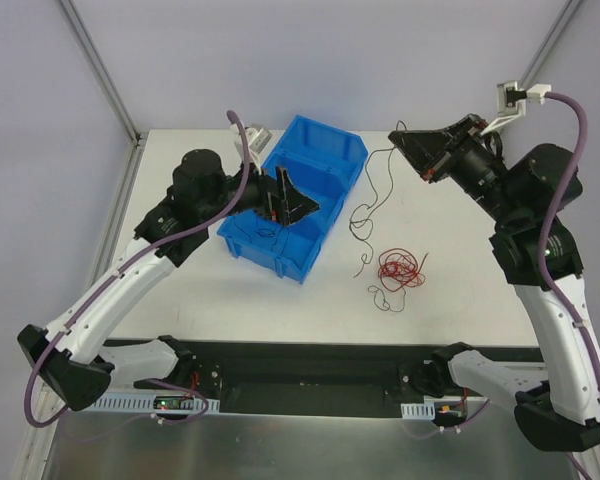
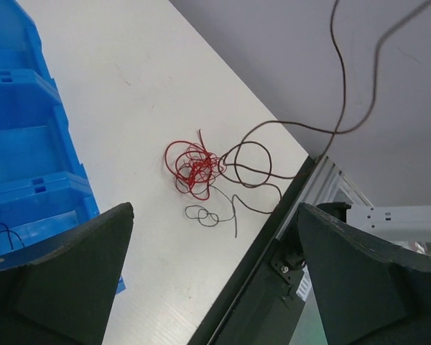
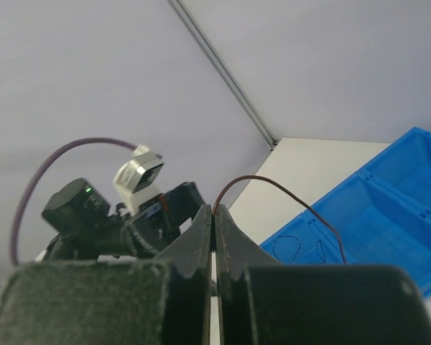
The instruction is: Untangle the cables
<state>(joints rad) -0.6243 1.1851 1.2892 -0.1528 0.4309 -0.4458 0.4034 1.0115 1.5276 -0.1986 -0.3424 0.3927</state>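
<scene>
A red cable tangle lies on the white table right of the blue bin; it also shows in the left wrist view. My right gripper, raised above the table, is shut on a long dark brown cable that hangs down to loops beside the red tangle. A thin black strand lies next to the tangle. My left gripper is open and empty over the bin's near compartment. Thin black cables lie inside the bin.
The blue bin has divided compartments and stands at the table's back middle. The black front rail runs along the near table edge. The left arm's wrist camera shows in the right wrist view.
</scene>
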